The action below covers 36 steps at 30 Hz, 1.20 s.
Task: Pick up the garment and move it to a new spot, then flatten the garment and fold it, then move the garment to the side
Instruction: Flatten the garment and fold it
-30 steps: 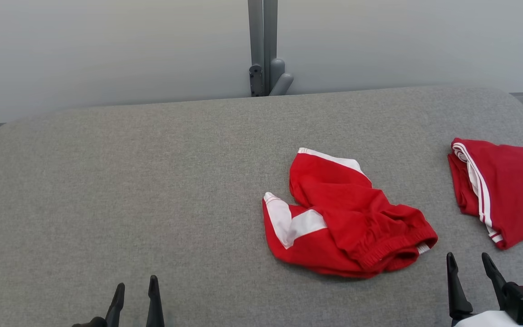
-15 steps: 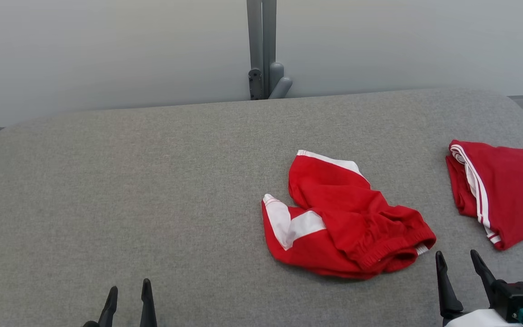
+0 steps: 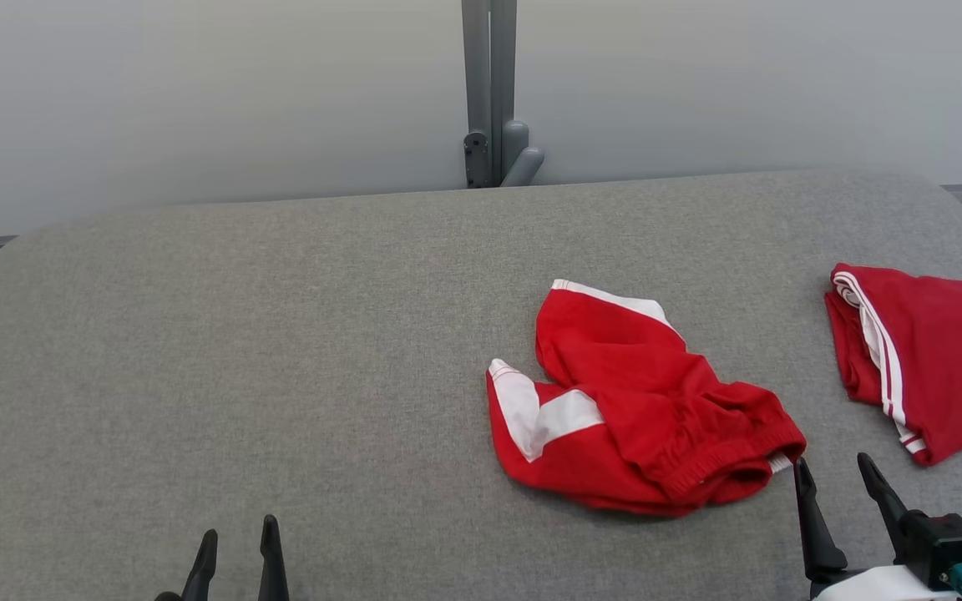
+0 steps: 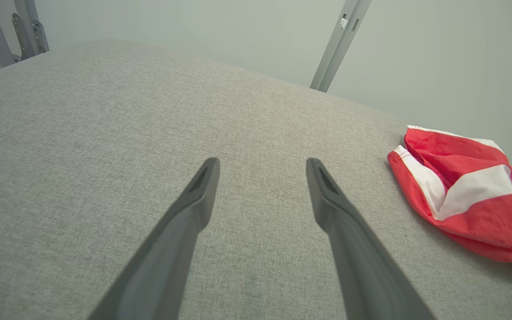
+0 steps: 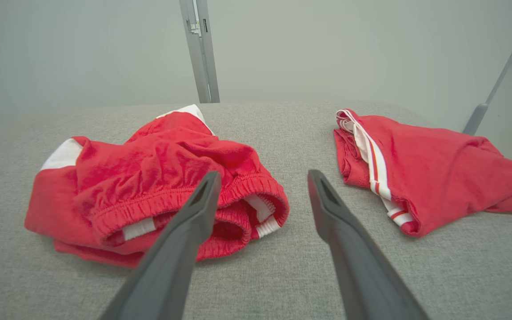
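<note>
The garment point(image 3: 640, 409) is a crumpled pair of red shorts with white panels, lying right of the middle of the grey padded table point(image 3: 281, 351). Its elastic waistband faces my right gripper point(image 3: 832, 461), which stands open just off the waistband's right corner, touching nothing. In the right wrist view the garment point(image 5: 158, 173) lies ahead and left of the open right gripper point(image 5: 263, 174). My left gripper point(image 3: 239, 527) is open near the front edge, far left of the shorts. The left wrist view has the left gripper point(image 4: 261, 162) over bare fabric, with the garment point(image 4: 469, 200) at the right.
A second red garment with white stripes point(image 3: 924, 367) lies folded at the table's right edge, also seen as the striped garment point(image 5: 434, 160). A grey post point(image 3: 489, 92) stands behind the table's far edge against a pale wall.
The right gripper has moved a little left, closer to the waistband corner. The left gripper has drawn back slightly. The head view has shifted a bit.
</note>
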Available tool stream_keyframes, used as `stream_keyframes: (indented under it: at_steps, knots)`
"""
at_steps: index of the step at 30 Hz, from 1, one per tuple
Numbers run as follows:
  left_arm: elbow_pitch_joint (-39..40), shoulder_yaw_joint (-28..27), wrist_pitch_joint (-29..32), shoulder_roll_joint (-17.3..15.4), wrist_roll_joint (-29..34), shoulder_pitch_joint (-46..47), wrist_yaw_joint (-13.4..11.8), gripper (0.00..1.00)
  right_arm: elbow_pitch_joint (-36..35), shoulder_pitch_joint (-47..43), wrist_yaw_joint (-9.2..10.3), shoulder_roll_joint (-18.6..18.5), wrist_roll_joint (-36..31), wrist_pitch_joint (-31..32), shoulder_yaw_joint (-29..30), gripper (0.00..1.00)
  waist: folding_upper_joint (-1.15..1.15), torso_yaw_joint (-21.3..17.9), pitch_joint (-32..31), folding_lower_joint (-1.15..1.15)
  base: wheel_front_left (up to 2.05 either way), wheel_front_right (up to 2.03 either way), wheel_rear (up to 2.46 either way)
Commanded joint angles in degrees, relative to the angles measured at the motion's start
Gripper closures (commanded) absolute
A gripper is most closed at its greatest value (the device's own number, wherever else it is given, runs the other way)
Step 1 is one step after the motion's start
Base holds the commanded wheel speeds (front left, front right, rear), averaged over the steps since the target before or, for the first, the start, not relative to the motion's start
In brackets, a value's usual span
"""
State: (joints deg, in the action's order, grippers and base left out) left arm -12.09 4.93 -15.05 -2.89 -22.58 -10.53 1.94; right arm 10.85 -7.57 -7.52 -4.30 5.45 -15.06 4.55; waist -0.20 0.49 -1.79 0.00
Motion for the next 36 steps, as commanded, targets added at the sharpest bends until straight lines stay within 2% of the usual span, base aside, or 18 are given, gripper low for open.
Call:
stream_keyframes:
  at_steps: [1,5,10,14,19,23,27,32,36]
  knots:
    - [-0.05,-0.1,-0.16,-0.03,-0.58,-0.55,-0.34,0.0,-0.11,-0.12,0.06,-0.23,0.28,-0.15,-0.21,0.0,0.2,-0.07,0.01,0.0,0.0,0.0,0.0]
    - [-0.66,1.24,-0.16,-0.03,0.75,1.84,0.39,0.0,-0.2,0.5,0.06,-0.29,0.3,-0.15,-0.72,0.0,0.2,-0.54,0.52,0.0,0.0,0.0,0.0]
    - [-4.29,4.96,0.14,-0.04,-2.23,7.72,1.24,0.0,-0.28,1.57,0.07,-0.86,0.49,-0.15,-2.25,0.0,0.2,-2.39,1.78,0.0,0.0,0.0,0.0]
    - [-9.16,9.93,5.16,-0.05,-5.26,15.45,1.12,0.0,-0.61,2.46,0.06,-1.04,0.91,-0.15,-2.92,0.0,0.2,-4.75,2.99,0.0,0.0,0.0,0.0]
    - [-14.24,14.89,10.92,-0.08,-8.8,22.64,0.15,0.0,-0.73,3.48,0.06,-0.78,1.27,-0.15,-3.39,0.0,0.2,-7.39,4.53,0.0,0.0,0.0,0.0]
    - [-19.88,18.38,15.46,-0.13,-12.63,29.25,-2.1,0.0,-0.81,4.3,0.06,-0.41,1.66,-0.15,-4.16,0.0,0.2,-9.82,6.17,0.0,0.0,0.0,0.0]
    - [-24.91,20.64,18.5,-0.14,-17.57,33.94,-3.5,0.0,-0.56,5.12,0.06,-0.16,2.01,-0.15,-4.6,0.0,0.2,-11.82,7.63,0.0,0.0,0.0,0.0]
    - [-32.06,22.92,20.25,-0.14,-19.56,38.37,-5.52,0.0,-0.4,6.22,0.06,-0.03,2.19,-0.15,-4.71,0.0,0.2,-13.93,8.87,0.0,0.0,0.0,0.0]
    - [-35.84,24.56,21.0,-0.1,-22.92,40.04,-4.14,0.0,-0.36,6.48,0.06,0.04,2.13,-0.15,-4.53,0.0,0.2,-14.71,9.28,0.0,0.0,0.0,0.0]
